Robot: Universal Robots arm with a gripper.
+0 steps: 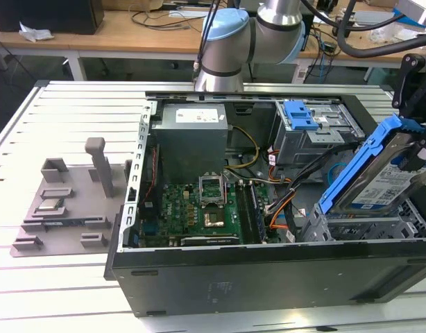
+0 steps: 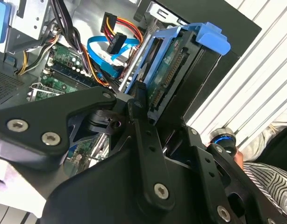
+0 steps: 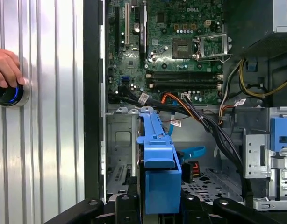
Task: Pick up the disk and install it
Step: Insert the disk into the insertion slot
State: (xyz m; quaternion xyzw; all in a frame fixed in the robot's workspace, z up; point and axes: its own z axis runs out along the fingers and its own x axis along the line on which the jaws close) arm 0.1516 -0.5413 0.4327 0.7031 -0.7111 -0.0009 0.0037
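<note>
In the exterior view the motherboard (image 1: 191,206) lies at six o'clock of the power supply (image 1: 192,142). A grey fixture plate (image 1: 60,208) sits at the motherboard's nine o'clock.

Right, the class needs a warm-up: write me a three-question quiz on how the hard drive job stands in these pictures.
1. True or false: the disk lies flat.
2. The gripper is: A open and empty; B shut on the disk; C shut on nothing.
3. What colour is the disk's rail frame?
Key: 1 false, it is tilted; 2 B; 3 blue.
</note>
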